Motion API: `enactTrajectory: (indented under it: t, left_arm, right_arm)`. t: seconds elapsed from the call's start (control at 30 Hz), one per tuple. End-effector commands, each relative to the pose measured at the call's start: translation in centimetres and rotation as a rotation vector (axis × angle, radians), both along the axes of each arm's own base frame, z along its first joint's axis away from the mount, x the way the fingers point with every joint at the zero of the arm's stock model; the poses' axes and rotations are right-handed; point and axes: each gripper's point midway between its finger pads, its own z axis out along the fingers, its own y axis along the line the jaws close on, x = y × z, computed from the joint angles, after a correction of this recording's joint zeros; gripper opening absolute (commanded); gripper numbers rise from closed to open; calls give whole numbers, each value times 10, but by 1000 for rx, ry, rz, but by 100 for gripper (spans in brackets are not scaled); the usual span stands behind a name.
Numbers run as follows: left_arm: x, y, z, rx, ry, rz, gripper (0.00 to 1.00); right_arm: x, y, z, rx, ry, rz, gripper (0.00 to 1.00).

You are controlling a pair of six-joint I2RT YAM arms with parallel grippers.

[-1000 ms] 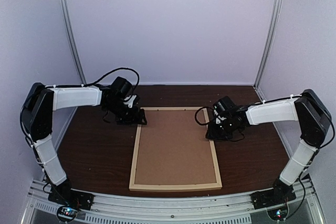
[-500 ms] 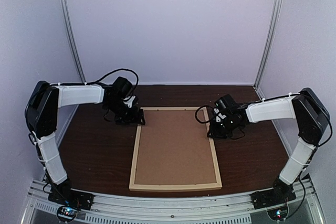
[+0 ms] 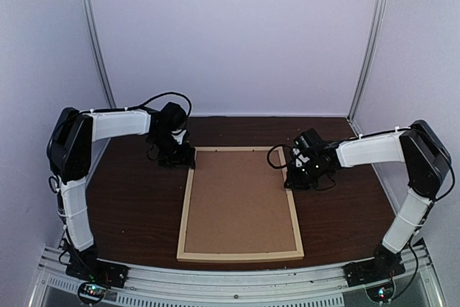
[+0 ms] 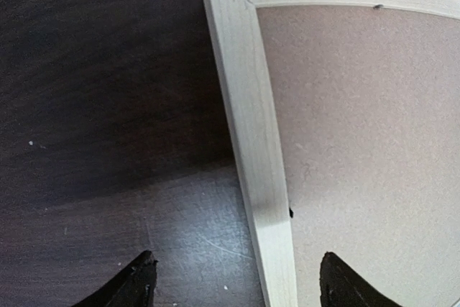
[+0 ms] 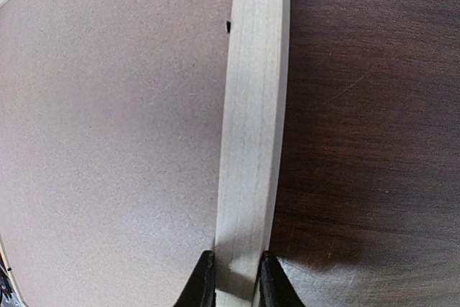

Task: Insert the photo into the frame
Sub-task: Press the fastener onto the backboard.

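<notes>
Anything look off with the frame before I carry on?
Nothing stands out. The frame lies flat and intact, the brown backing board seated evenly inside it. The right gripper pinches its right rail; the left gripper straddles the left rail, open. No photo is in view.

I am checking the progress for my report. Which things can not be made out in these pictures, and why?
The photo: in no view; the brown board fills the frame, so whether it lies beneath cannot be told.
Wrist views: the left fingers and right fingers are cut off by the bottom edge.
Top view: both are hidden under their own wrists.
Left wrist view: a dark mark on the frame's inner edge is too small to identify.
</notes>
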Motion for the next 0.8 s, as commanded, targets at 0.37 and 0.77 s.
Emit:
enactTrajectory:
  t: [0.37, 0.77]
  left_arm:
    - [18, 20, -6, 126, 23, -1, 91]
    - [19, 24, -20, 160, 47, 8, 94]
  right_arm:
    - [4, 0, -7, -24, 29, 23, 13]
    - [3, 0, -6, -19, 24, 29, 13]
